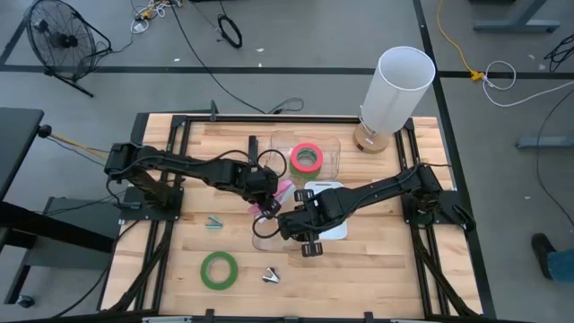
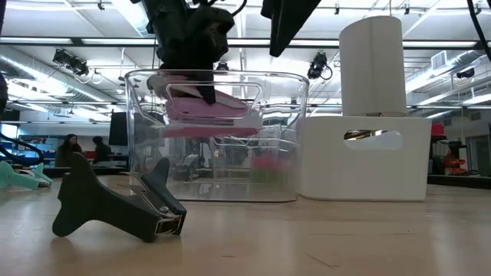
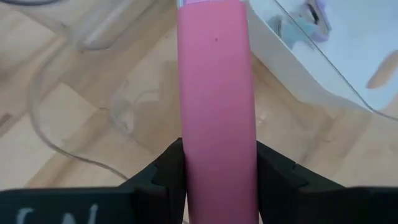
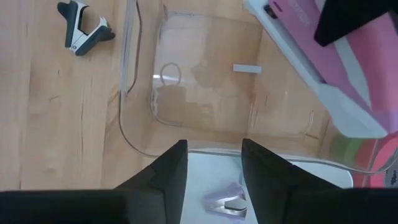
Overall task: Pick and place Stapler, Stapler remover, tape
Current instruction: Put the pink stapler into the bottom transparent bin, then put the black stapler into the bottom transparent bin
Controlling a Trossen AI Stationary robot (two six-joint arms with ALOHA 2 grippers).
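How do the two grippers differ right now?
The left gripper is shut on the pink stapler; the right gripper holds nothing, its fingers apart. The left carries its load above the clear bin; the right hovers over that bin and the white tray. Both meet mid-table.

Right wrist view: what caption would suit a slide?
Open right tool hovers above empty clear plastic bin; pink stapler enters beside it.
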